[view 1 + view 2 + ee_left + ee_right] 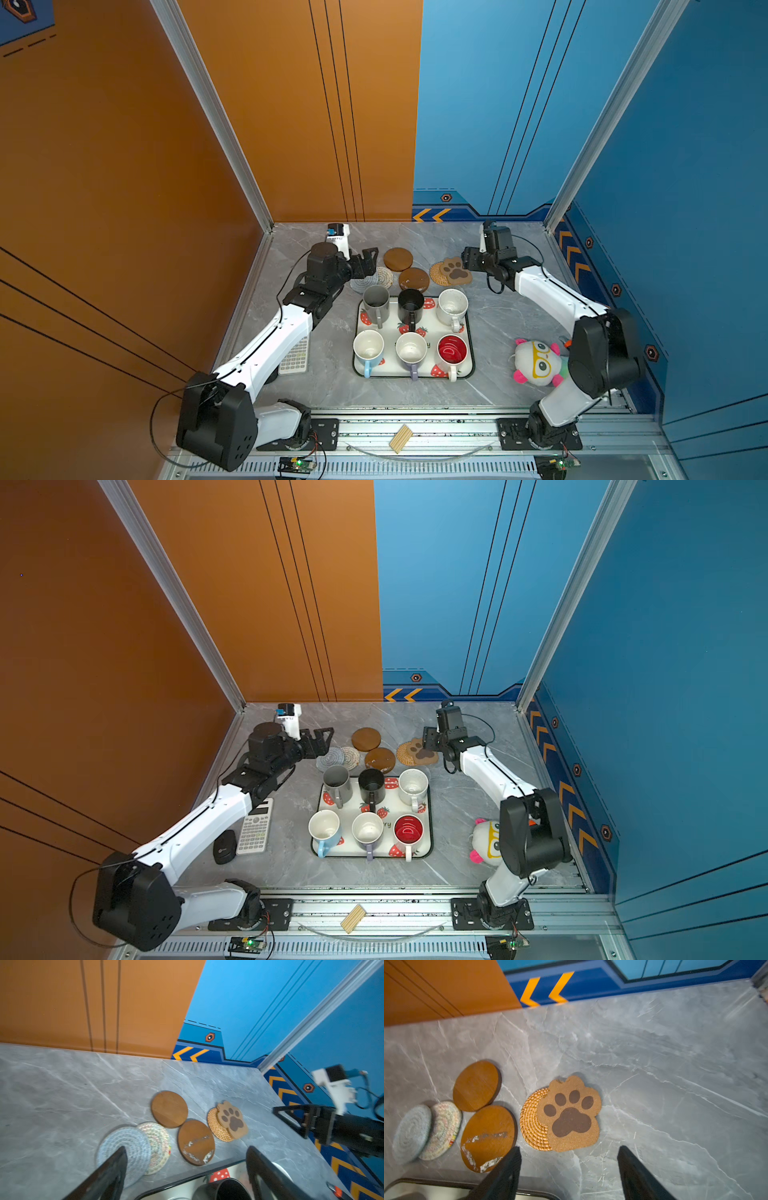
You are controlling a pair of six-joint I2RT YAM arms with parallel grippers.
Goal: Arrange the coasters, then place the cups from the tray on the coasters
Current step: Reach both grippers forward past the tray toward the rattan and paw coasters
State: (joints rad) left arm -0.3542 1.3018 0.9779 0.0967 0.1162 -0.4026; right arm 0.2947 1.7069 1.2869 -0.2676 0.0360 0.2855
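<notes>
The right gripper [569,1148] has its jaws spread and empty. It sits well above the table, just short of the paw-print coaster [571,1113], which lies partly on top of the tan rattan coaster [532,1120]. To do this step well, I'd have it catch the paw's free edge on the side away from the rattan. It could then draw the paw toward the right edge of the table [498,324], so the 2 end up flat and apart.

The left gripper [187,1148] is also wide open and holds nothing. It hangs over the grey woven coaster [124,1147], which overlaps the cream woven coaster [159,1142]. That pair needs the same kind of sideways pull, toward the left edge. The 2 wooden discs [476,1085] [488,1136] lie edge to edge between the 2 pairs, the nearer one close to the far rim of the strawberry tray [415,376].

Both arms reach from the near edge to the far half of the table. Their forearms are stretched forward and their wrists turned inward, so the grippers face each other across the coasters.

All 6 mugs stand on the tray at mid-table, from the tall grey mug [376,305] to the red-lined mug [452,351], and none is on a coaster yet.
</notes>
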